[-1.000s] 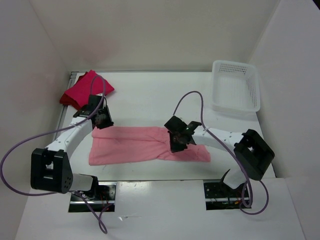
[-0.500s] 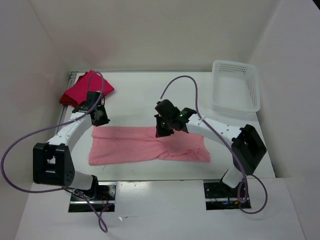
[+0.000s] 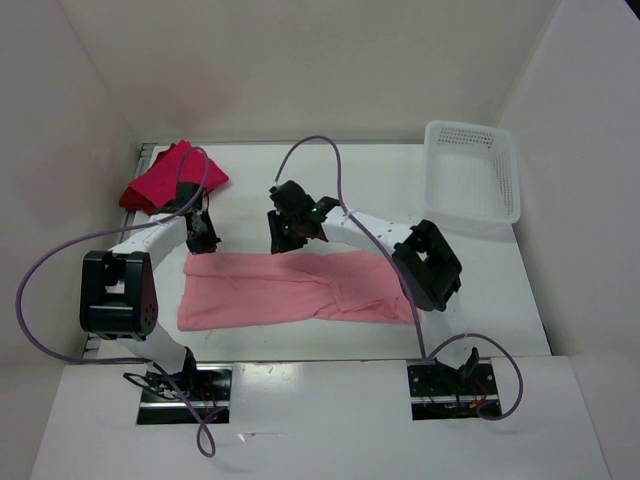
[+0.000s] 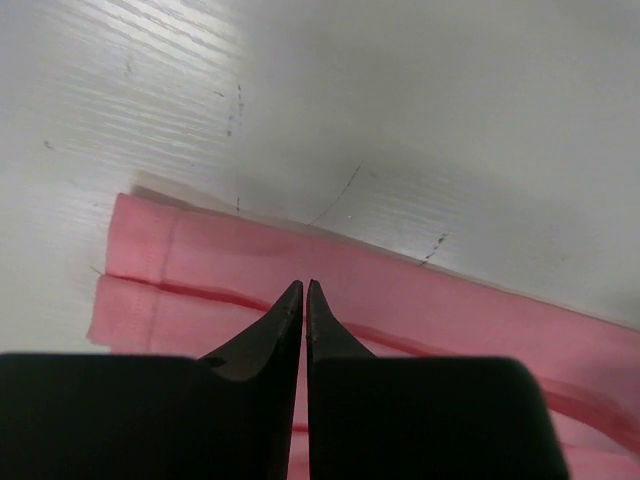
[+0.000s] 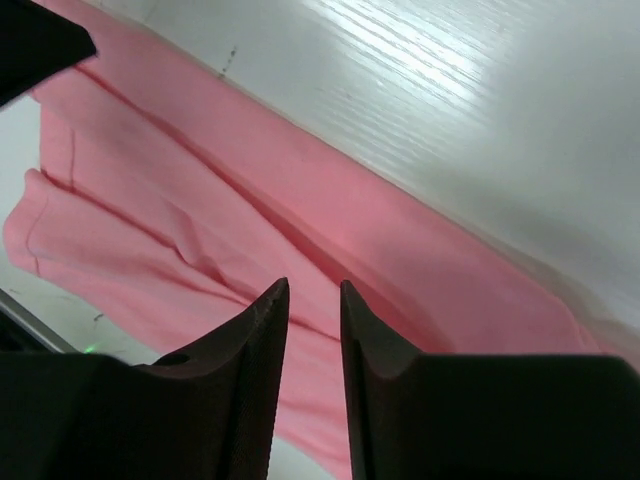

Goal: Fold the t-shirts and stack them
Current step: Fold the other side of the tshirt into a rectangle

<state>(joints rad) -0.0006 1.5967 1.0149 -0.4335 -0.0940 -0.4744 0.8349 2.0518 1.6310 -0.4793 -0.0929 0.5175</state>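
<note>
Salmon-pink t-shirt lies flat on the white table, folded lengthwise into a long band that runs from left to right across the near half of the surface. One short end sits below the left arm, and the other reaches under the right arm's elbow. Layered edges and a stitched hem show along it in the left wrist view, and soft creases cross it in the right wrist view.

A crimson-pink t-shirt rests folded in the far left corner of the table, with a dark red t-shirt showing beneath its left edge.

The left gripper hangs at the far left corner of the salmon band. Its fingers are pressed almost together, with only a hairline slit between them and no cloth caught.

The right gripper hangs over the far edge of the band, left of its middle. Its fingers are parted by a narrow gap and hold nothing, with the cloth lying below them.

A white perforated basket stands in the far right corner, well apart from the shirts.
</note>
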